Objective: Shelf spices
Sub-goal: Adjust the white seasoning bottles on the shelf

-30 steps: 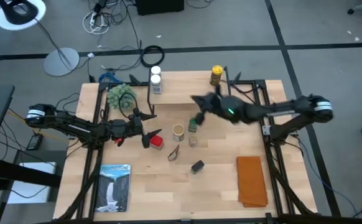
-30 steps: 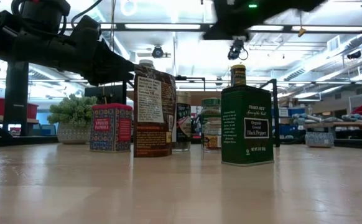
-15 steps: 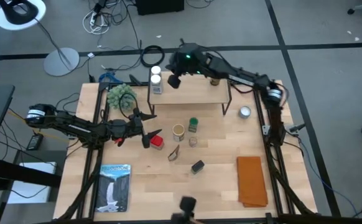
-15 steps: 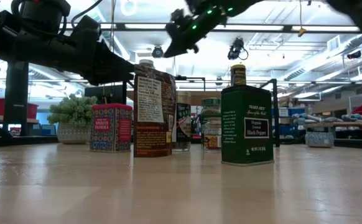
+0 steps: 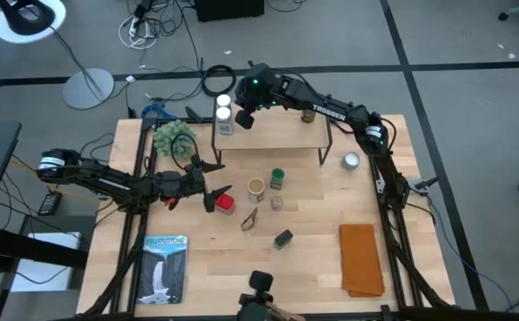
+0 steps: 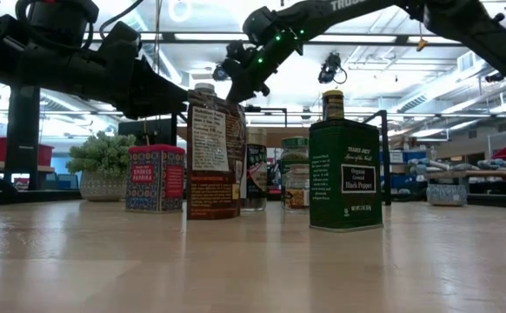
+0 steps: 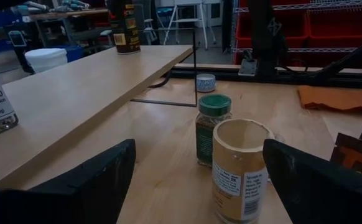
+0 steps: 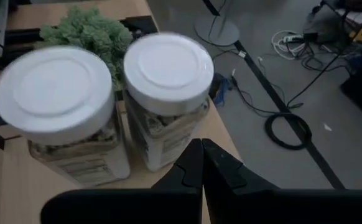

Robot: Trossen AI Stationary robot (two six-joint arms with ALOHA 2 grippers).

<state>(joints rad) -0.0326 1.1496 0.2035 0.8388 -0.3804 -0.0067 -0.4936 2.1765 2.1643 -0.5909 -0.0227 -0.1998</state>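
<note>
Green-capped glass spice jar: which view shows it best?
Left wrist view: the green-capped glass spice jar stands whole and close, behind the tan cardboard canister. The high view shows it small, from above; the low view mostly hides it; the right wrist view misses it.

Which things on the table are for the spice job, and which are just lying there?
For the job:
shelf
two white-capped jars on the shelf
yellow-capped jar on the shelf
green-capped jar
tan canister
red tin
black box

Just lying there:
fuzzy green plant
orange cloth
waterfall book
flat silver tin
</note>
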